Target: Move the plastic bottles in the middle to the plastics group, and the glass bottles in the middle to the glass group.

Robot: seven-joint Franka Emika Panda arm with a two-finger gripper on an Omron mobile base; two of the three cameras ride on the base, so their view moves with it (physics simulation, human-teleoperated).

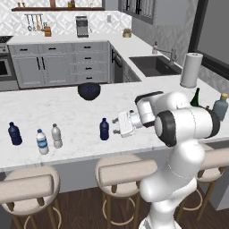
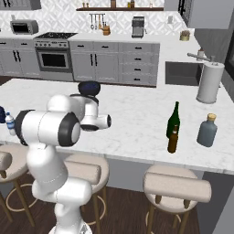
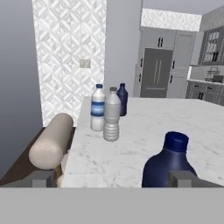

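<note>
Pincer point(image 1: 115, 126) stands released, level over the counter point(image 1: 67, 112), just beside the navy bottle point(image 1: 104, 129), not touching it

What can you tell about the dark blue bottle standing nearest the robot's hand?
The dark blue bottle is small, with a rounded shoulder, a short neck and a matching dark cap. It looks like opaque plastic. It stands upright on the white marble counter, near its front edge, apart from the other bottles. The hand is level with it, just beside it, fingers pointing at it, not yet touching.
</note>
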